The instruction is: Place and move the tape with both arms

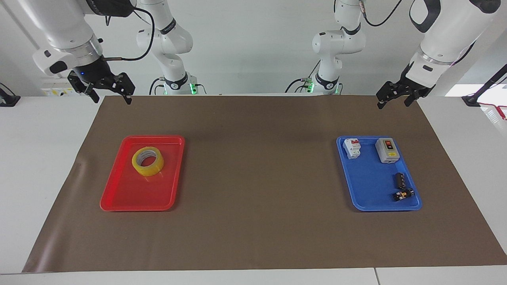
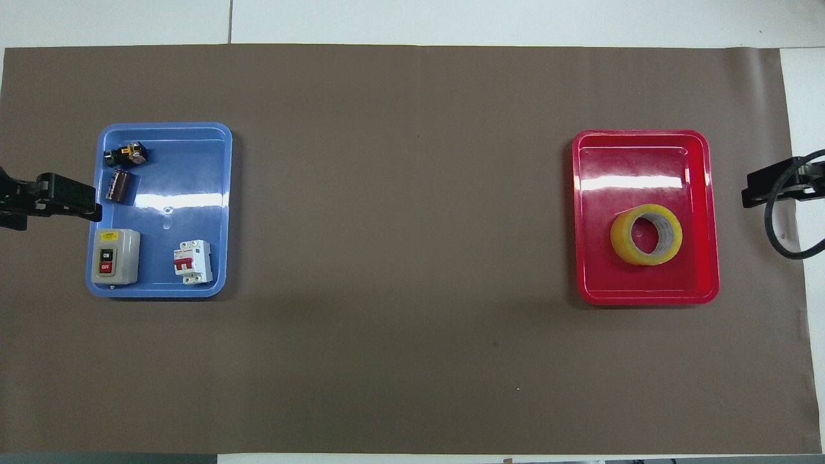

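Observation:
The tape [image 1: 148, 170], a yellow roll with a pale core, lies flat in the red tray [image 1: 134, 198] toward the right arm's end of the table, in the half of the tray nearer the robots [image 2: 644, 256]. My right gripper [image 1: 111, 99] hangs open and empty in the air over the mat's edge at that end, well clear of the tray. My left gripper [image 1: 393, 104] waits open and empty above the mat's edge at the left arm's end.
A blue tray [image 1: 372, 186] at the left arm's end holds a grey switch box [image 1: 387, 150], a white breaker [image 1: 352, 148] and two small dark parts. A brown mat [image 1: 257, 178] covers the table. Two smaller white arms stand at the back.

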